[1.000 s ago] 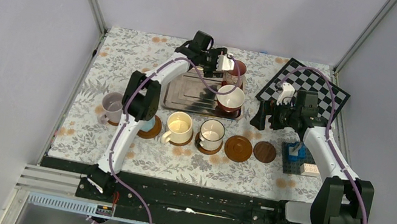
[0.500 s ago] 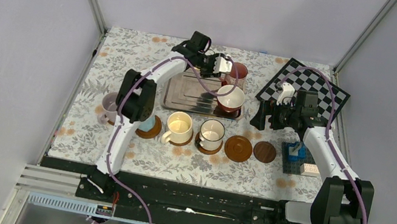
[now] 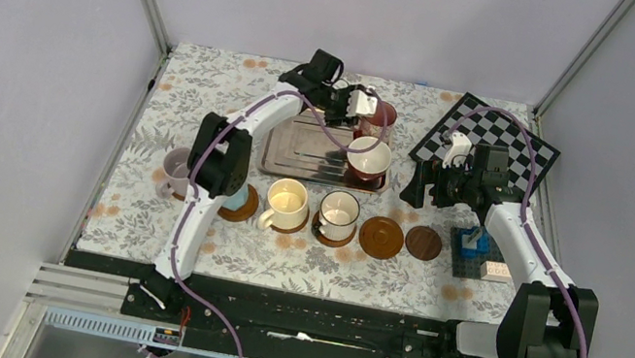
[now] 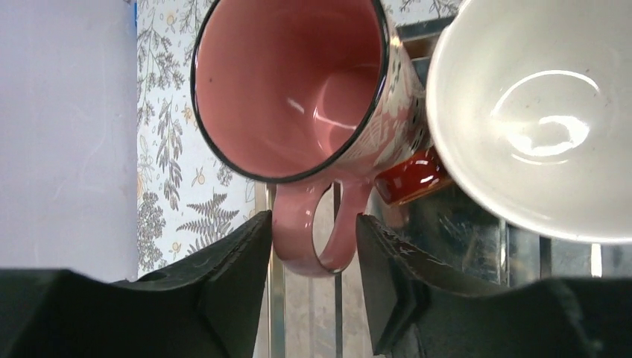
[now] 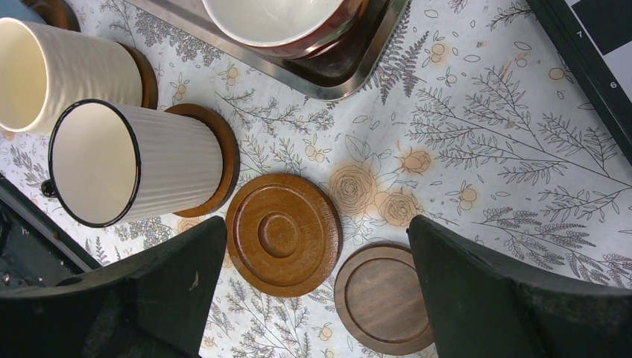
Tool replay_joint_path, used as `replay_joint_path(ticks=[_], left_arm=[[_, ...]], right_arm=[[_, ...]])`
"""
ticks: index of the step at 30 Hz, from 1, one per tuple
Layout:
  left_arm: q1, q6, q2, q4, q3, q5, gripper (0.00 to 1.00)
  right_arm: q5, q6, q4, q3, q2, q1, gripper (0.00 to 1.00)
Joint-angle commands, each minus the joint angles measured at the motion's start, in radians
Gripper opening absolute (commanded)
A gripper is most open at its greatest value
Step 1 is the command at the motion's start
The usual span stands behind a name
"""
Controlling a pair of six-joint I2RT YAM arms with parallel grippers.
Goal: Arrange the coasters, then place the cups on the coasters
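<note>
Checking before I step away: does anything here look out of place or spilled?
Nothing spilled or damaged. The dark red cup sits on the metal tray, not a coaster, while two coasters lie bare.

Glossy glazed ceramic: pink mug (image 4: 291,89), thin black rim; red cup (image 4: 536,112), shiny white inside. Tray (image 5: 350,71): polished metal, reflective. Ribbed white cup (image 5: 141,160): smooth satin. Lighter coaster (image 5: 283,233): varnished wood, glossy. Darker coaster (image 5: 384,298): wood, matt. Surface (image 5: 522,149): matt floral-print cover. Left fingers (image 4: 231,283): black, grainy matt plastic.
</note>
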Motion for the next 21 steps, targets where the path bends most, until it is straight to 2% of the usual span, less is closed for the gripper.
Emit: replay_joint_path(ticks=[1,7,13,21], left_arm=[[-0.025,-0.022,0.015,0.038,0.051,0.016,0.51],[-0.027,-0.035,0.032,0.051,0.064,-0.015,0.34],[0.001,-0.072,-0.027,0.056,0.014,-0.030,0.14],[0.062,-0.141,-0.172,0.083,-0.140,-0.079,0.00]], right_arm=[[-0.011,-0.014,0.024,0.005,0.005,-0.003,0.99],[-0.004,-0.015,0.024,0.002,0.003,-0.003,0.98],[-0.016,-0.014,0.027,0.003,0.004,-0.004,0.98],[-0.033,-0.013,0.030,0.002,-0.004,-0.003,0.98]])
